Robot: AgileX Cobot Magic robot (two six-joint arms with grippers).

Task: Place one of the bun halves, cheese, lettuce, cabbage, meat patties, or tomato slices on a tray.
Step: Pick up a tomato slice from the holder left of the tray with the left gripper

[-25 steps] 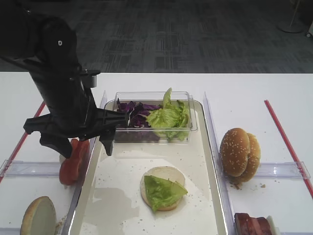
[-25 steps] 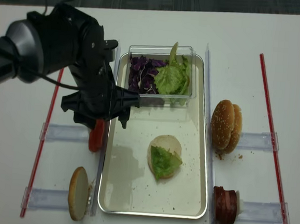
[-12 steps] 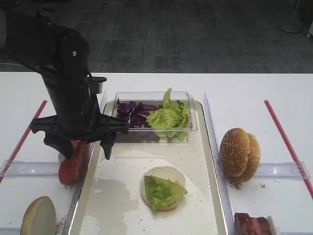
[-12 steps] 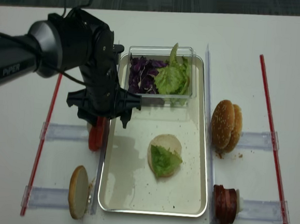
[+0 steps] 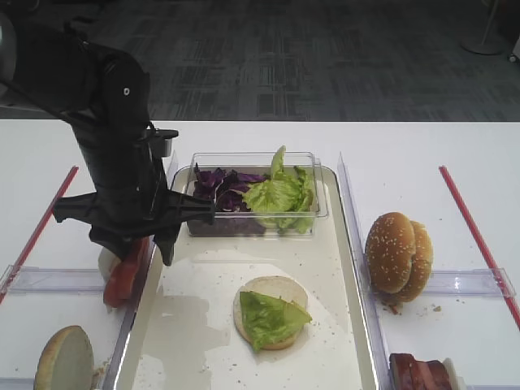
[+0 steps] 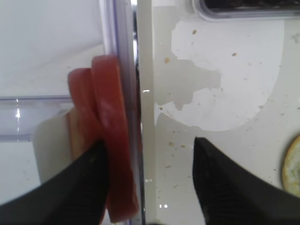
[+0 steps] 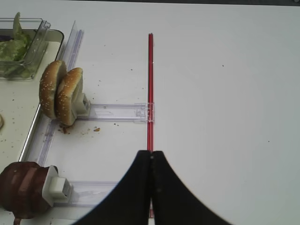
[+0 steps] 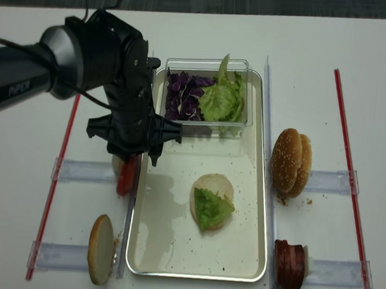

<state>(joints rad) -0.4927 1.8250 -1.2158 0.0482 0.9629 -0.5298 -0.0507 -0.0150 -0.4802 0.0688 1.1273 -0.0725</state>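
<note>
Tomato slices [image 6: 105,136], thin, round and red, stand on edge just outside the left rim of the long silvery tray [image 5: 195,325], on the white worktop [image 5: 422,154]. The left gripper [image 6: 150,178] is over them with its fingers [image 6: 220,187] apart: one finger touches the outer side of the slices, the other is over the tray surface, and the slices and the rim are between them. I cannot tell if the slices are already gripped.

Nearest in the high view, a bun half [image 5: 63,357] with a pale cut face stands at the left of the tray, and dark reddish-brown meat patties [image 5: 418,374] stand at the right. On the tray lies another pale bun half [image 5: 280,291] with a light green lettuce leaf [image 5: 270,317] on it. To the right, two sesame-seeded bun halves [image 5: 398,256] stand together on the worktop.

At the far end of the tray, a clear plastic tub [image 5: 317,207] holds dark purple cabbage shreds [image 5: 223,188] and more ruffled lettuce.

The right gripper [image 7: 150,161] is over the bare worktop near a red strip [image 7: 150,75], its fingers pressed together, holding nothing.
</note>
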